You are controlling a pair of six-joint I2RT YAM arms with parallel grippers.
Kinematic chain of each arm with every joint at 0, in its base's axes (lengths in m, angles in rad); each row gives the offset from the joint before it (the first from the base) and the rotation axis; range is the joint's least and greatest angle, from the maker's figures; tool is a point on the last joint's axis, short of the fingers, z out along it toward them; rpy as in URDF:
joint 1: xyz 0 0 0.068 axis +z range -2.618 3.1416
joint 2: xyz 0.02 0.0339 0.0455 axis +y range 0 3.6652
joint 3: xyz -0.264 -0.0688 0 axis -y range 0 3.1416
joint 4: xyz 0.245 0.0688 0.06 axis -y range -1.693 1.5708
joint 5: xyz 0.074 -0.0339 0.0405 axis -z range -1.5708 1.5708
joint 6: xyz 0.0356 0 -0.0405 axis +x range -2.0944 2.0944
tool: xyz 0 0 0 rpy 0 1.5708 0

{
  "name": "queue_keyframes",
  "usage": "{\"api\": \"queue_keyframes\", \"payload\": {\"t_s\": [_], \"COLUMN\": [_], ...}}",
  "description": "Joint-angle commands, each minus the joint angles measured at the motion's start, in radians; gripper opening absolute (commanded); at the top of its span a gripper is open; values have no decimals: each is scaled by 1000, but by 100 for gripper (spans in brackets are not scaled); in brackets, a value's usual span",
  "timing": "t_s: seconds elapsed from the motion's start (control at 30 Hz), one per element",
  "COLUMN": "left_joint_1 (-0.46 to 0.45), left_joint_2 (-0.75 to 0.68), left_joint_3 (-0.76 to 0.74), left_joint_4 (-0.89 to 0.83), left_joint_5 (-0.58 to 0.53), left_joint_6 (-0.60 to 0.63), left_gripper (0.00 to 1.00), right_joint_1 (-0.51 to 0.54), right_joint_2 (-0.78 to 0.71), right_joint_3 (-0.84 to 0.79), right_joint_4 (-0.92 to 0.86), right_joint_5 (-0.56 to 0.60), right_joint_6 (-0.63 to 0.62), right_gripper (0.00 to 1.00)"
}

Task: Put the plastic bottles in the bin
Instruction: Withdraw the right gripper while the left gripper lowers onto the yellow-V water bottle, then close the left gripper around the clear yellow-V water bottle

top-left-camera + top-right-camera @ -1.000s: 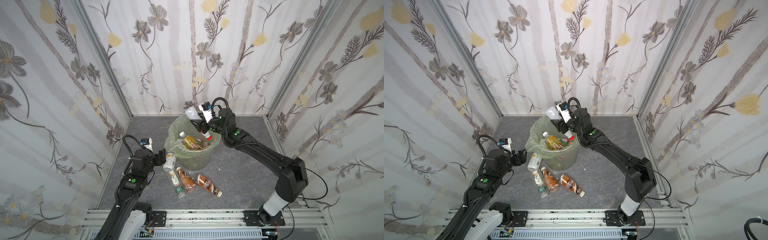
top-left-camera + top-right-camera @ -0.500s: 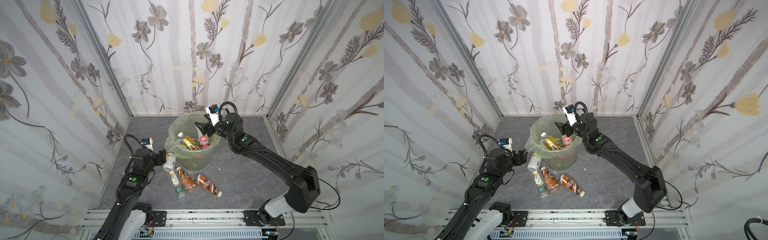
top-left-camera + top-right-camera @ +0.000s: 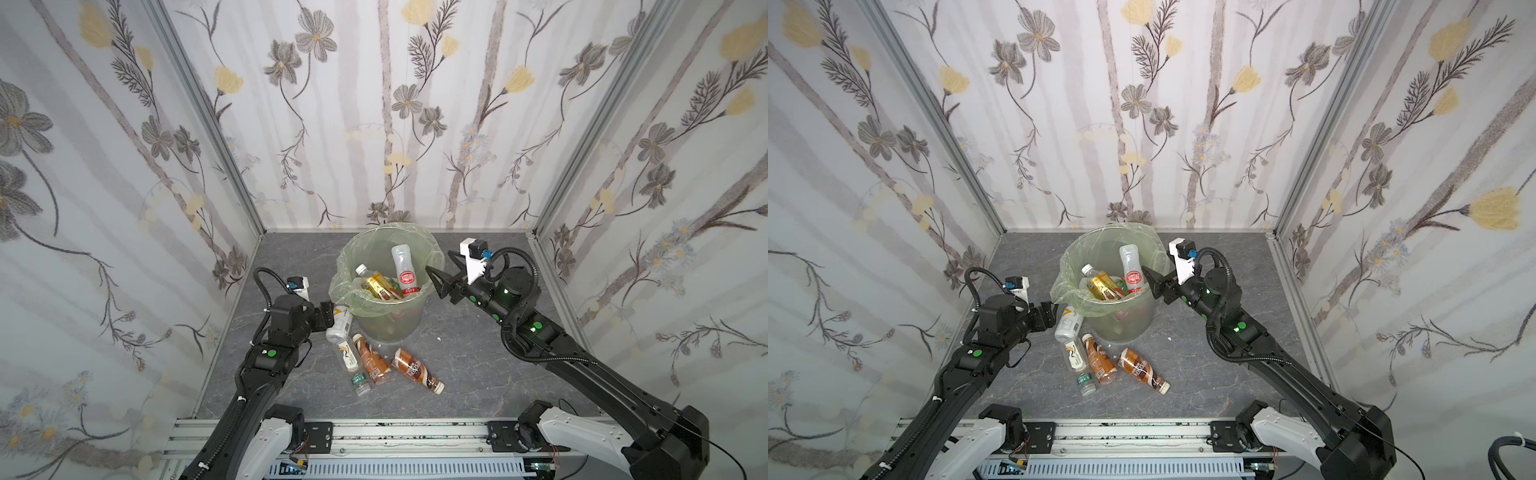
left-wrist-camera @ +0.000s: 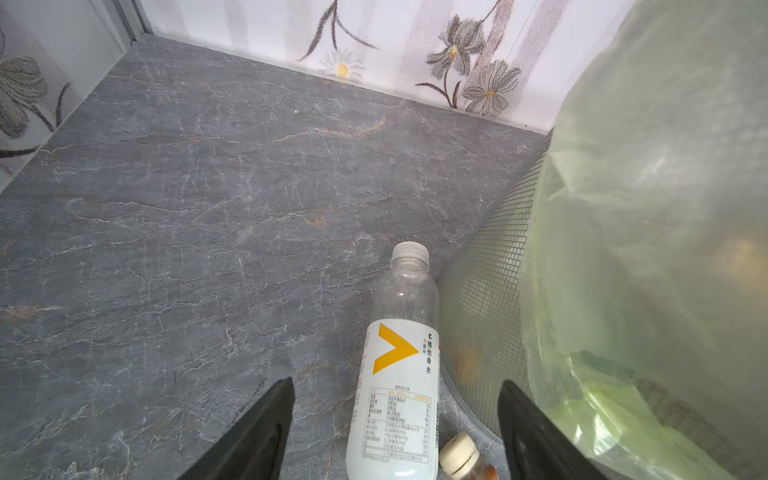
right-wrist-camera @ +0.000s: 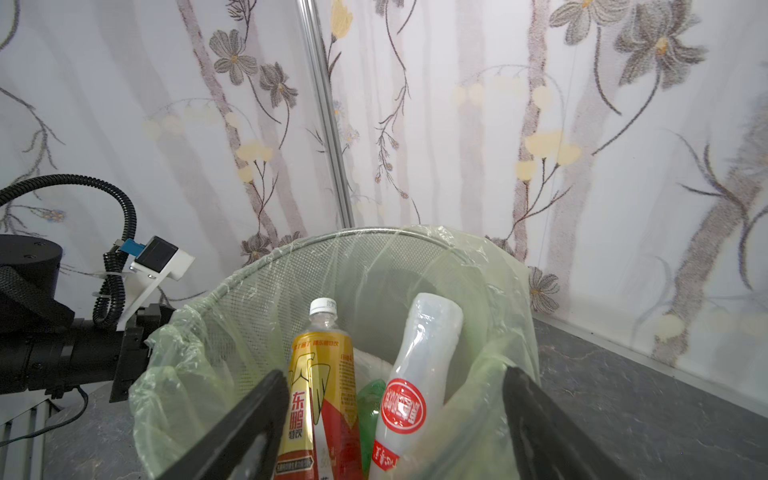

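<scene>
At the bin's right-hand rim, the right end effector [image 3: 441, 272] stands with jaws spread and nothing between them, drawn clear of the opening. A second ago it hung over the round translucent pale-green plastic bin [image 3: 395, 326], clamped on a milky-white plastic bottle with a round red label [image 3: 403, 268]. That bottle now leans inside against the thin green liner bag [image 3: 345, 291], beside a gold-and-red labelled bottle [image 3: 379, 286]. Finding: one delivery is complete, and this arm is free for another pick.

The left end effector [image 4: 395, 382] is unchanged over the same interval. Its jaws are apart, held above and short of a white plastic bottle with a yellow chevron label [image 4: 399, 374], which lies on the grey marbled tabletop [image 4: 187, 208] just beside the bin's wall.

Outstanding: four further bottles lie in front of the bin, two brown coffee-label bottles [image 3: 371, 358] [image 3: 413, 370] and two small clear bottles [image 3: 347, 353] [image 3: 359, 380]. In my judgement the task is roughly half done.
</scene>
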Motion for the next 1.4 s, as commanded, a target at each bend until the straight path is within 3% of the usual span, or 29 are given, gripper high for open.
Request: {"api": "queue_keyframes", "payload": {"t_s": [0.0, 0.33, 0.9, 1.37], "left_joint_1": [1, 1, -60, -63], "left_joint_2": [25, 156, 346, 422], "left_joint_3": [7, 22, 7, -13], "left_joint_4": [-1, 1, 99, 166], "left_joint_5": [29, 68, 22, 22], "left_joint_6": [-1, -54, -136, -148], "left_gripper": [79, 79, 79, 79], "right_joint_1": [-19, -120, -198, -220], "right_joint_2": [-45, -191, -317, -342], "right_joint_3": [-62, -277, -362, -389], "right_joint_4": [34, 82, 31, 20], "right_joint_5": [42, -3, 0, -10], "right_joint_6": [51, 133, 114, 127], "right_gripper": [81, 82, 84, 84]}}
